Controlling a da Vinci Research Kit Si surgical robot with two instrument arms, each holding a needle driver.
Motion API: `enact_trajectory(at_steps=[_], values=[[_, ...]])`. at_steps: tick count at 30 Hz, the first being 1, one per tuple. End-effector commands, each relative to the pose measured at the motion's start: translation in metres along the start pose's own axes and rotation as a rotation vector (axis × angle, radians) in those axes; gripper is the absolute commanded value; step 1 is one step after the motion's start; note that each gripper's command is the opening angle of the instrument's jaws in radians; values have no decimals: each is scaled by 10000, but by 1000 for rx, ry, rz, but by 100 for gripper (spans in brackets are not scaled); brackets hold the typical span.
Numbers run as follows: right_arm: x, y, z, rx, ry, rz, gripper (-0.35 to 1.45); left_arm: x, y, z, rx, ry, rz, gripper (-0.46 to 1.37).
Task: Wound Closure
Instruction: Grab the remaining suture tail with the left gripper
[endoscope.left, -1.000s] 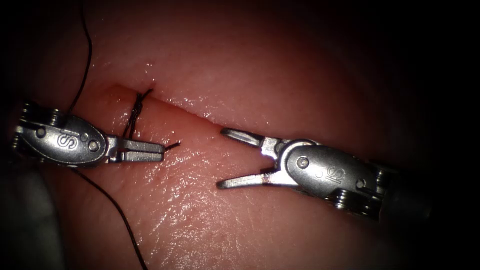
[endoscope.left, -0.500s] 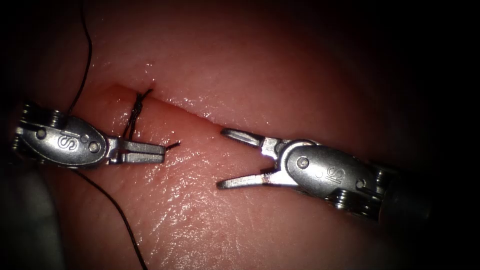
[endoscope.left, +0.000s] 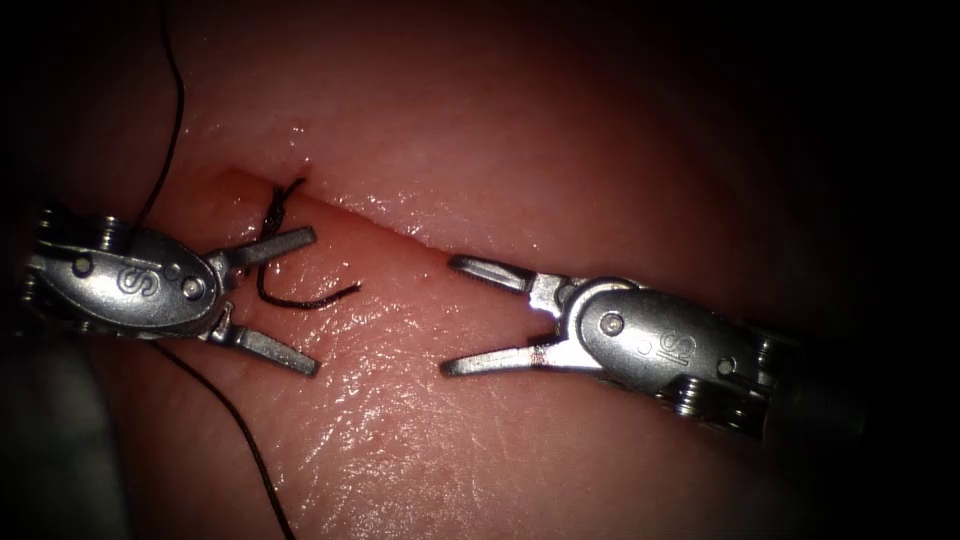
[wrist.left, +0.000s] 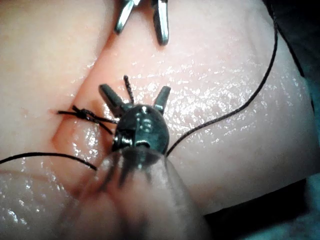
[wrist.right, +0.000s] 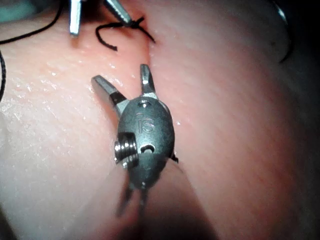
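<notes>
Left tool (endoscope.left: 270, 300): its jaws, closed on the short cut end of thread (endoscope.left: 305, 300) half a second ago, spread wide apart and let it go.
Cut end: freed, it curled loose on the tissue (endoscope.left: 420, 440) between the parted jaws, its tip pointing toward the right tool (endoscope.left: 450, 315).

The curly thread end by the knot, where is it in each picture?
Endoscope: curly black thread end between the silver left tool's open, empty jaws.
Left wrist: thread end between those jaws.
Right wrist: thread end beside them, beyond the open, empty right tool.
Landmark: the dark knot.
</notes>
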Motion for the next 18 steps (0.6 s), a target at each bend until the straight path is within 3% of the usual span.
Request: enact_trajectory(at_steps=[1,6,12,18], values=[[0,0,0,8,0,0,120,1,1,2,-6,-14,2,64],[-1,-1,0,8,1,-1,120,2,5,7,-15,-60,0,49],[-2,-3,0,9,1,-3,120,1,10,14,-14,-126,11,56],[-2,-4,0,10,2,-4,120,-1,7,17,-2,-146,11,50]])
